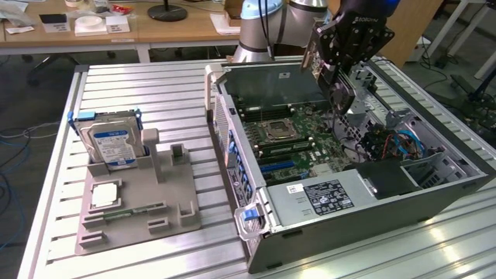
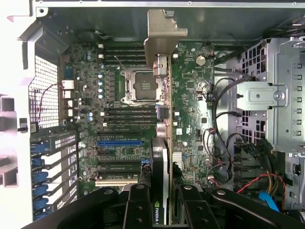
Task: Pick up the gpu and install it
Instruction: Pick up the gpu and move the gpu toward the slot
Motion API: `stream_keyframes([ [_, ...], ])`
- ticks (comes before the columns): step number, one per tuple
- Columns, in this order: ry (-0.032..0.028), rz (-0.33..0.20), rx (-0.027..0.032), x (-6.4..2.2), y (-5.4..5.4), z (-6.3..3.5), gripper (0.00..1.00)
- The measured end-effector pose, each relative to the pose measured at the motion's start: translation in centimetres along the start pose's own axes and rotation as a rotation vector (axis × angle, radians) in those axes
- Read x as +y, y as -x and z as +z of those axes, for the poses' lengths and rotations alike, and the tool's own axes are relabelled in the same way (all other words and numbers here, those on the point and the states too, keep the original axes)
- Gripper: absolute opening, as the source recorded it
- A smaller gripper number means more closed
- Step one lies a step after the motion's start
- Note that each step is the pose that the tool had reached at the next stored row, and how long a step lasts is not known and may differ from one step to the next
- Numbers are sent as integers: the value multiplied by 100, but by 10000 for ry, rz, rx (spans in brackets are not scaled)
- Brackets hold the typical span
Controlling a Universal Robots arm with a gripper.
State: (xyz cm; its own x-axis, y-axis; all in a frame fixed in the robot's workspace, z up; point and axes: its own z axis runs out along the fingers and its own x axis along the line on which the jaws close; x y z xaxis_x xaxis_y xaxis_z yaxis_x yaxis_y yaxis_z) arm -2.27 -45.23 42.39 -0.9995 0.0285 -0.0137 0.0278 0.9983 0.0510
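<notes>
**Item: the gpu (image 2: 161,157), held over the open computer case (image 1: 232,133)**

**Location.** Carried clear of the worktop (image 1: 139,93) in the gripper (image 2: 162,215), above the motherboard (image 2: 190,95) inside the case. The case lay on its side toward the worktop's edge on the exterior view's right. In the wrist view the card's long axis ran beside the processor socket (image 2: 138,86) and crosswise to the blue expansion slot (image 2: 119,142). It was seated in no slot.

**Claw.** Narrowed onto the card, with one of the fingers (image 2: 138,205) against each broad face, gripping near the end opposite the bracket.

**Appearance.** A thin flat board seen edge-on, with a dark body and a yellowish strip along one side. A pale metal bracket (image 2: 162,33) with a bent tab stood at the far end. A green maker's logo showed between the claw's links.

**Handling (judged).**
- Probably light and stiff enough to keep its line when held by one end, though the long overhang gives it leverage to twist in the grip.
- Likely fragile, with exposed components and a contact edge that should take no knocks.
- The flat faces look smooth, so a squeeze across the thickness on bare board or shroud suits it best.
- The bracket's thin metal could bend or snag on the case wall.

**Also present.** A grey parts holder (image 1: 178,215) stood near the worktop's edge on the exterior view's left. An upright hard drive (image 1: 108,142) sat in it, well apart from the case.
</notes>
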Motion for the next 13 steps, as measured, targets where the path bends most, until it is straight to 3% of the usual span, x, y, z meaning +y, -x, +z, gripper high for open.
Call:
stream_keyframes([
  [13,2,2,0,6,7,4,27],
])
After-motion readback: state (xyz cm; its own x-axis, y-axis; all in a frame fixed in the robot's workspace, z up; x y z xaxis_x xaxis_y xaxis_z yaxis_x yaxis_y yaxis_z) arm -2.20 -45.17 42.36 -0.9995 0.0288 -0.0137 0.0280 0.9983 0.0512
